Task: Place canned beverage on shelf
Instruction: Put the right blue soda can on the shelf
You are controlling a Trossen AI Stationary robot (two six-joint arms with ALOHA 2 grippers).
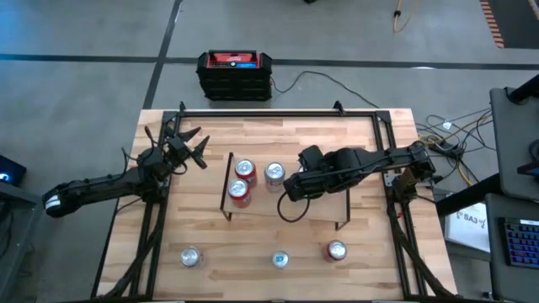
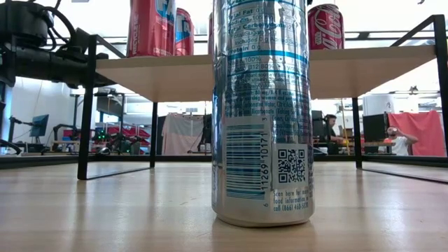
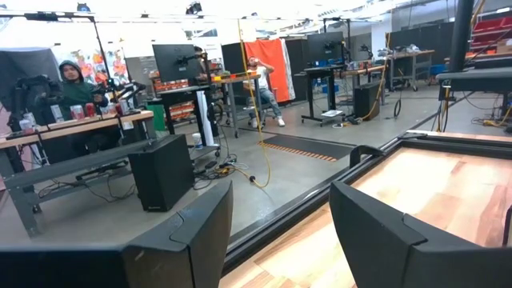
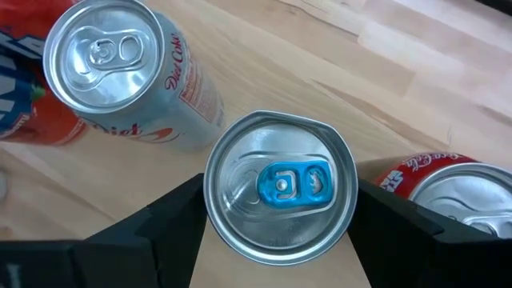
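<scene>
The shelf [image 1: 261, 206] stands mid-table, and three cans stand on its left half: a Diet Coke can [image 4: 104, 56], a red can [image 4: 448, 188] and one more [image 1: 245, 168]. My right gripper [image 1: 293, 187] hangs over the shelf beside them, shut on a silver can with a blue tab [image 4: 280, 188]. In the high view the gripper hides that can. My left gripper [image 1: 189, 151] waits open and level at the table's far left, with nothing between its fingers [image 3: 200, 240]. My right gripper pinches the silver can between its two fingers, one on each side of the upper wall just below the rim [image 4: 210, 204]. The fingers come from above, slanting down. The can stands upright. Its own top hides whether its bottom rests on the shelf.
Three more cans stand on the table near its front edge: one left [image 1: 191, 257], a tall silver-blue one in the middle [image 2: 262, 112] and one right [image 1: 337, 250]. A black frame [image 1: 278, 109] runs along the table's far side. A person sits at a desk [image 3: 76, 96] beyond the table.
</scene>
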